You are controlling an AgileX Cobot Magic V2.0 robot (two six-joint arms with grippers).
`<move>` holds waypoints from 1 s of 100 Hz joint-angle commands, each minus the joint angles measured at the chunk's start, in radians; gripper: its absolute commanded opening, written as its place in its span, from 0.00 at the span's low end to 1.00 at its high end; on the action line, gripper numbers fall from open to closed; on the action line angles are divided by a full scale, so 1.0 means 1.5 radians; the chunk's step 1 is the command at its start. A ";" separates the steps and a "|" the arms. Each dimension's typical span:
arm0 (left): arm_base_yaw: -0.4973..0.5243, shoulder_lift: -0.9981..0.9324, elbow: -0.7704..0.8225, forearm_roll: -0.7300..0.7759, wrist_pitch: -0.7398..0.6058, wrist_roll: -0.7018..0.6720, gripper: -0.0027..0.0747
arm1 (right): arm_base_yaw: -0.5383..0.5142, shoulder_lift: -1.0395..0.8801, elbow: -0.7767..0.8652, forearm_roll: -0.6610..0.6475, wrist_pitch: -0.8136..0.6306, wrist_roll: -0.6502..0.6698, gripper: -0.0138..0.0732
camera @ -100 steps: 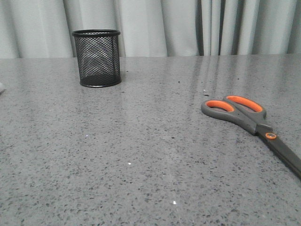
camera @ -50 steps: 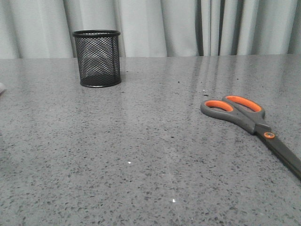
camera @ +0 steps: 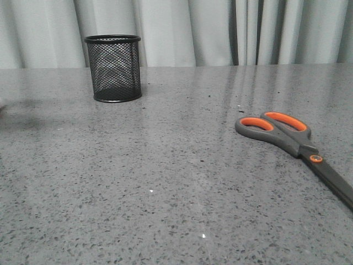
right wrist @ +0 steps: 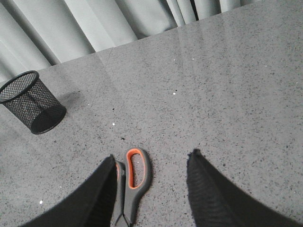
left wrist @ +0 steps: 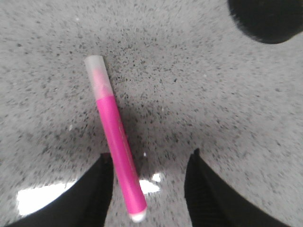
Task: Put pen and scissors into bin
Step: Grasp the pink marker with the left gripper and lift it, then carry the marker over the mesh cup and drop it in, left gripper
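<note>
In the front view, the bin (camera: pixel 113 68) is seen upright at the far left of the speckled grey table (camera: pixel 165 182), and the scissors (camera: pixel 292 149) are laid flat at the right, well apart from it, handles toward the bin. In the left wrist view, the pen (left wrist: pixel 115 137) is seen flat on the table, one end between the released jaws of the left gripper (left wrist: pixel 147 189), ungrasped. In the right wrist view, the right gripper (right wrist: pixel 151 189) is held with jaws released above the scissors' handles (right wrist: pixel 132 182), and the bin (right wrist: pixel 31 101) is seen well apart.
</note>
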 commanded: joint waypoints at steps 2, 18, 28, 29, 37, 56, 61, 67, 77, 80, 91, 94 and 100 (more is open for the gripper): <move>0.002 0.044 -0.053 -0.004 0.009 -0.011 0.41 | -0.001 0.008 -0.024 0.000 -0.036 -0.008 0.51; 0.002 0.092 -0.062 0.005 0.008 -0.014 0.41 | -0.001 0.008 -0.024 0.000 -0.019 -0.008 0.51; 0.002 0.105 -0.062 0.047 0.000 -0.045 0.41 | -0.001 0.008 -0.024 0.000 -0.015 -0.008 0.51; 0.002 0.105 -0.062 0.052 0.000 -0.049 0.41 | -0.001 0.008 -0.024 0.000 -0.015 -0.008 0.51; 0.002 0.111 -0.062 0.063 -0.009 -0.054 0.41 | -0.001 0.008 -0.024 0.000 -0.015 -0.008 0.51; 0.002 0.133 -0.062 0.056 -0.014 -0.055 0.38 | -0.001 0.008 -0.024 0.000 -0.016 -0.008 0.51; 0.002 0.140 -0.062 0.056 -0.011 -0.055 0.33 | -0.001 0.008 -0.024 0.000 -0.016 -0.008 0.51; 0.002 0.149 -0.062 0.056 -0.008 -0.054 0.25 | -0.001 0.008 -0.024 0.000 -0.016 -0.008 0.51; 0.002 0.163 -0.062 0.055 -0.008 -0.043 0.10 | -0.001 0.008 -0.024 0.000 -0.012 -0.008 0.51; 0.002 0.165 -0.062 0.055 -0.008 -0.040 0.07 | -0.001 0.008 -0.024 0.000 -0.012 -0.008 0.51; 0.002 0.158 -0.062 0.023 -0.039 -0.008 0.01 | -0.001 0.008 -0.024 0.002 -0.007 -0.008 0.51; 0.002 0.149 -0.062 0.001 -0.063 0.003 0.01 | -0.001 0.008 -0.024 0.002 -0.007 -0.008 0.51; 0.002 0.119 -0.062 -0.072 -0.128 0.040 0.01 | -0.001 0.008 -0.024 0.002 -0.007 -0.008 0.51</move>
